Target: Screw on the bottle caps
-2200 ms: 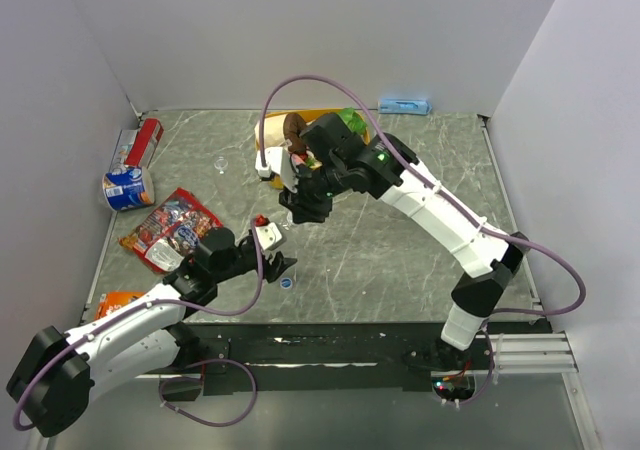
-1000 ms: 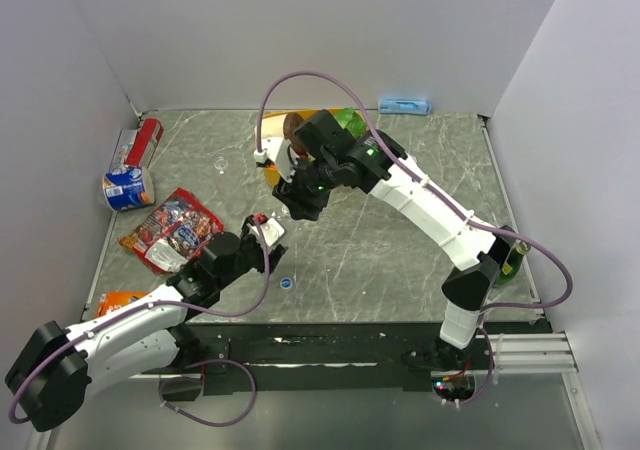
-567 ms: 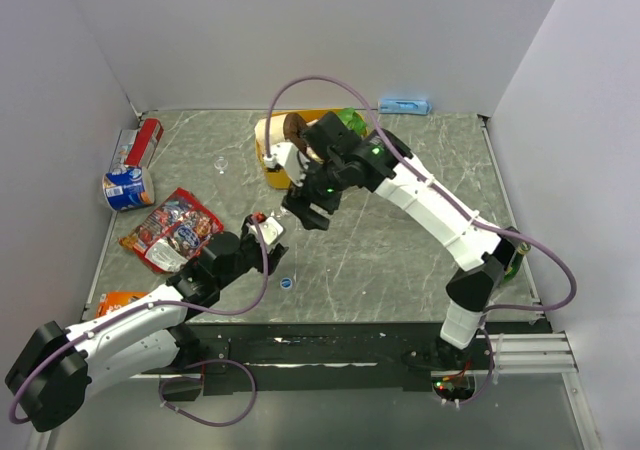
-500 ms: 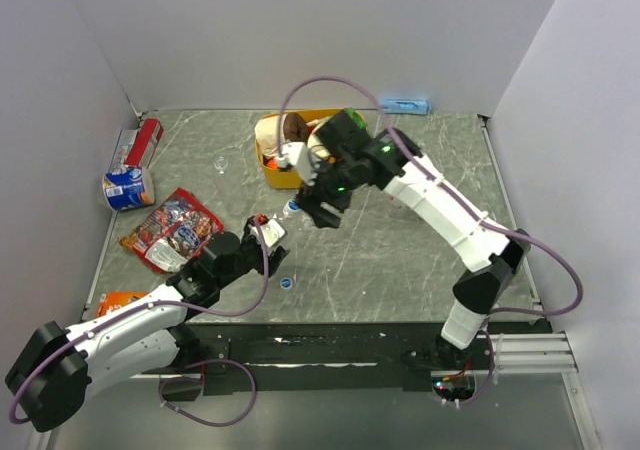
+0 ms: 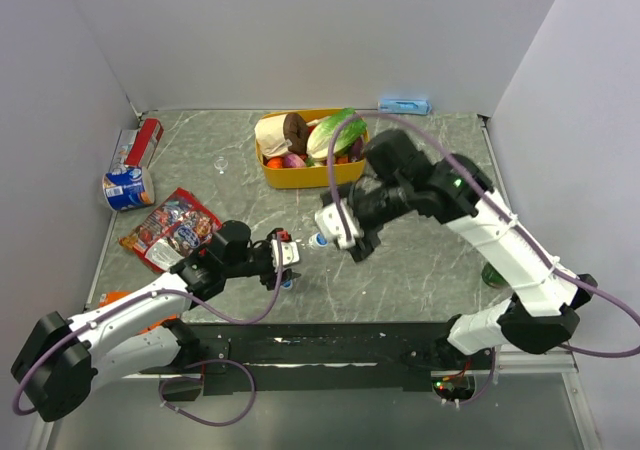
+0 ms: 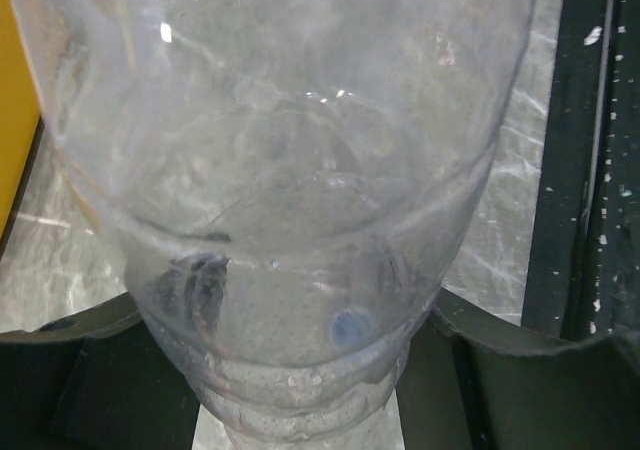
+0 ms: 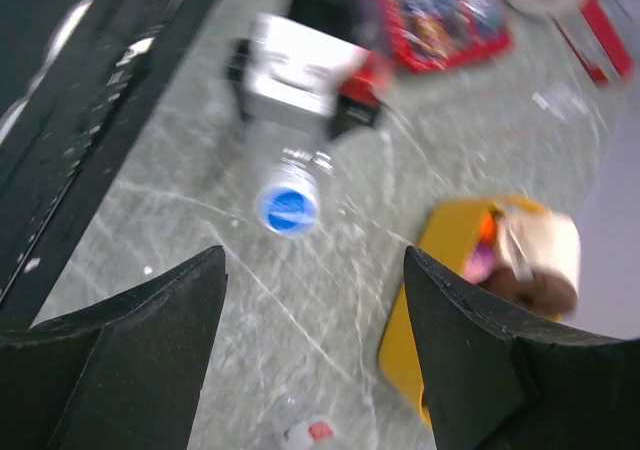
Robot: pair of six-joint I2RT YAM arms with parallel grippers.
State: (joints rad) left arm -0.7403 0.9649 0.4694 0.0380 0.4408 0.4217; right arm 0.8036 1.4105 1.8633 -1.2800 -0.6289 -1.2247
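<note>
The left gripper (image 5: 278, 258) is clenched on a small clear colourless plastic bottle (image 5: 303, 248), near the front edge of the grey marbled table (image 5: 420, 260); in the left wrist view the bottle's body (image 6: 300, 220) fills the frame, with a dark finger (image 6: 80, 370) pressed against each side of it; the bottle's neck points away from the left arm towards the right gripper (image 5: 342, 234), and a round blue plastic cap with a pale rim (image 5: 320, 240) sits on the neck, though how far it is screwed down cannot be told; the right gripper is released, its two fingers (image 7: 120, 350) spread wide with nothing between them, and in the right wrist view the capped neck (image 7: 288, 207) faces the camera, apart from the fingertips; a second round blue cap (image 5: 287, 283) lies loose on the table just in front of the left gripper; a yellow rectangular plastic tub (image 5: 300, 175) packed with toy food stands towards the back of the table, well apart from the bottle.
</note>
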